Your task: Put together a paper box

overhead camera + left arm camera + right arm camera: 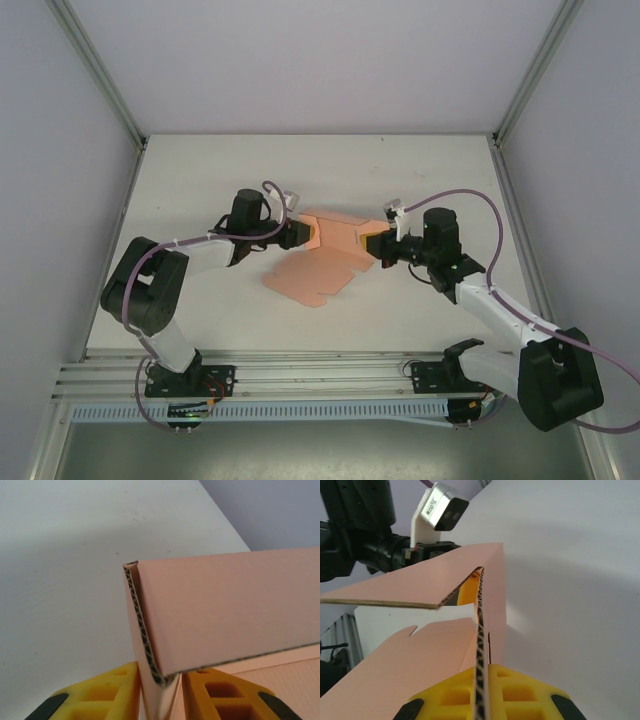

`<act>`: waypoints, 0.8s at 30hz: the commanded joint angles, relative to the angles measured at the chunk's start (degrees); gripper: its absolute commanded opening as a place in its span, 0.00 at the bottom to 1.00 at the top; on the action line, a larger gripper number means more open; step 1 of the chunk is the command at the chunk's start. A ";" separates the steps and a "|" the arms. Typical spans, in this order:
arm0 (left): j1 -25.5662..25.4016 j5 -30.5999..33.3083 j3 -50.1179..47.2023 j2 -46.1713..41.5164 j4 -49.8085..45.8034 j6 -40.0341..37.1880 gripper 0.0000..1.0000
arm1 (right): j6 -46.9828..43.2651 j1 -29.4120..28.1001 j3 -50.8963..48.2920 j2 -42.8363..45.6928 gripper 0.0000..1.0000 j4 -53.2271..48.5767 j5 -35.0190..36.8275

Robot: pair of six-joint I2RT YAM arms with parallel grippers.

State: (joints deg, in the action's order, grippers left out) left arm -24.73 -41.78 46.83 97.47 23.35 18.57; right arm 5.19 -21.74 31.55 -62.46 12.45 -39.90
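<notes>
Danger at this moment is mostly in the left wall of the paper box [322, 258]. The box sits in the middle of the worktop [200, 180] between my two arms, its far part raised and its near flaps lying flat. My right end effector [373, 246] is closed narrow on the upright right wall, with the card edge pinched between the yellow pads [520, 690]. My left end effector [302, 234] has its fingers [105, 692] on both sides of the doubled-over left wall, very close to the card, but I cannot tell if they press it. I judge that without firm pressure there the fold can spring open, because the corrugated card is stiff. If my right side pulls, the sheet may slide or get a crease.
</notes>
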 commanded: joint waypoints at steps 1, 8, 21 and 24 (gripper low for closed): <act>-1.11 -11.61 -0.27 -0.27 6.69 -2.30 0.28 | -0.65 -0.15 2.39 0.70 0.00 0.78 -4.82; -1.11 -16.86 0.30 0.18 6.98 -3.93 0.36 | -1.00 -0.14 3.00 1.26 0.00 -0.07 -6.07; -1.11 -14.31 2.10 1.69 5.59 -4.62 0.08 | -0.27 -0.15 2.64 -0.04 0.00 1.34 -8.48; -1.15 -9.08 3.08 1.43 3.52 -3.85 0.00 | -0.46 -0.15 2.72 -0.04 0.00 0.66 -8.06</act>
State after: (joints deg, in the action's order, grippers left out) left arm -23.94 -47.75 47.55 99.22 26.48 15.07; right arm 5.02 -21.85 32.97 -61.56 11.79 -50.83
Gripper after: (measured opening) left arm 0.043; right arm 0.061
